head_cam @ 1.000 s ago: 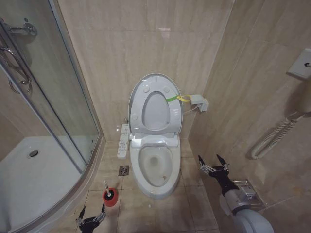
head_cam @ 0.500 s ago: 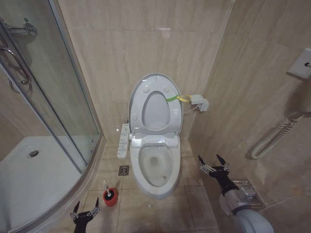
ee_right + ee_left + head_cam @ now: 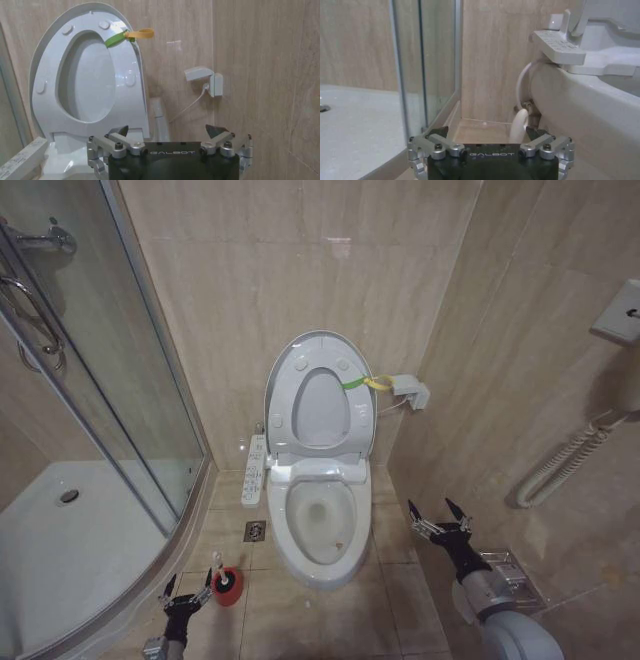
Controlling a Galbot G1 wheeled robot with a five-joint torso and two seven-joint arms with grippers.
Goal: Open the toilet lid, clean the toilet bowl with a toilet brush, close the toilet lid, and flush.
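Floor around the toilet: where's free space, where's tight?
Free: tiles right of the toilet bowl, where the open right gripper hovers, and tiles in front. Tight: between bowl and shower tray, holding the toilet brush, floor drain and open left gripper.

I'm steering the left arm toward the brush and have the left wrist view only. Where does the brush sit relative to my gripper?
Observer: In the head view, the toilet brush stands in its red holder on the floor, just ahead and to the right of the open left gripper.
Operator: Is the lid fully up?
Observer: Yes, the toilet lid stands upright against the wall, with the toilet bowl uncovered.
Operator: And the right arm?
Observer: The right gripper hovers open to the right of the bowl, holding nothing.
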